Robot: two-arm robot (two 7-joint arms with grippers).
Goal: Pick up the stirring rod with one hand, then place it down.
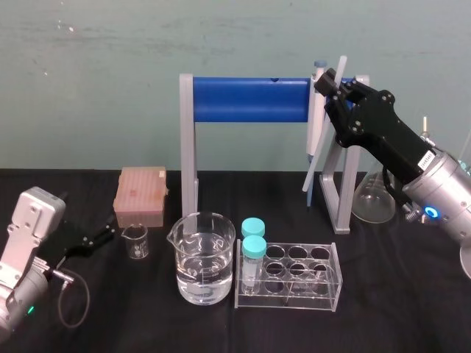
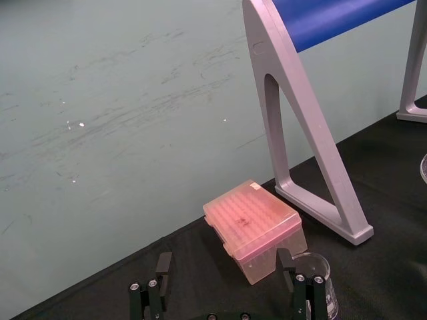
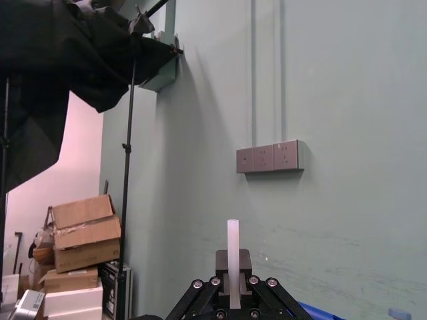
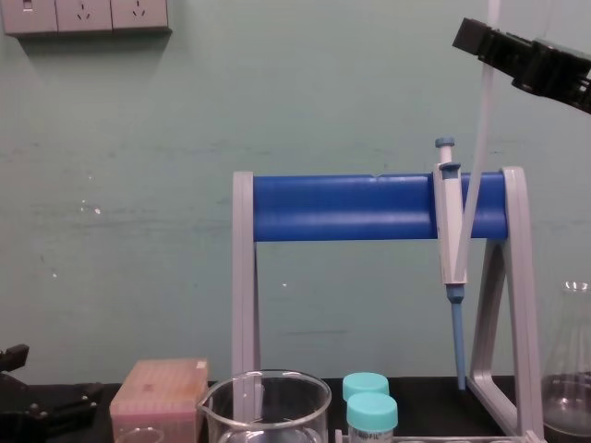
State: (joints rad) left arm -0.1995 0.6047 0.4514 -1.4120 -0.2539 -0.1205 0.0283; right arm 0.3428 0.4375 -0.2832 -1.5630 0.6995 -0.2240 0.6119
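The stirring rod (image 1: 324,125), thin and translucent white, hangs tilted in the air in front of the right end of the blue rack (image 1: 250,100). Its lower end is near the rack's right leg. My right gripper (image 1: 335,87) is shut on the rod's upper part, high above the table. In the chest view the rod (image 4: 478,138) slants down from the gripper (image 4: 489,41) beside the pipette (image 4: 450,231). The right wrist view has the rod (image 3: 233,253) standing up between the fingers (image 3: 220,283). My left gripper (image 1: 96,239) rests open low at the left, near the pink box.
A grey-white pipette (image 1: 316,110) hangs on the rack's blue bar. A water-filled beaker (image 1: 204,259), a clear tube rack (image 1: 294,276) with two teal-capped tubes (image 1: 254,250), a pink tip box (image 1: 141,195), a small beaker (image 1: 135,240) and a flask (image 1: 374,197) stand on the black table.
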